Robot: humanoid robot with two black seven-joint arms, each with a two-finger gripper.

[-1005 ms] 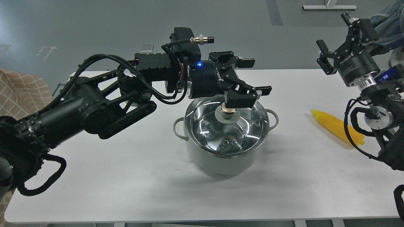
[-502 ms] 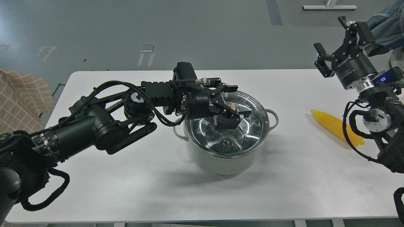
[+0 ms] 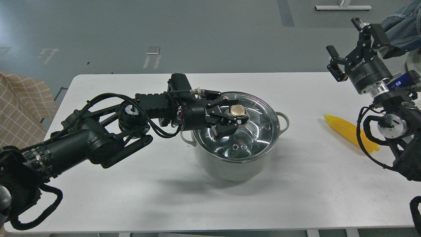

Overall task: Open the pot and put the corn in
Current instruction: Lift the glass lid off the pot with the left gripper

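Pot point(image 3: 235, 166) lid's knob point(image 3: 238, 111) sits between left gripper's point(image 3: 234, 113) parted fingers; right gripper point(image 3: 348, 44) raised, fingers apart.

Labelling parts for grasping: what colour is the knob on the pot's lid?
Gold, shiny; the lid knob shows best in the head view.

One head camera, looking forward and down

It looks from above the near edge of the white table point(image 3: 131, 197), taking in its full width and the grey floor point(image 3: 197, 33) beyond; the arms enter from both sides. No second view overlaps.
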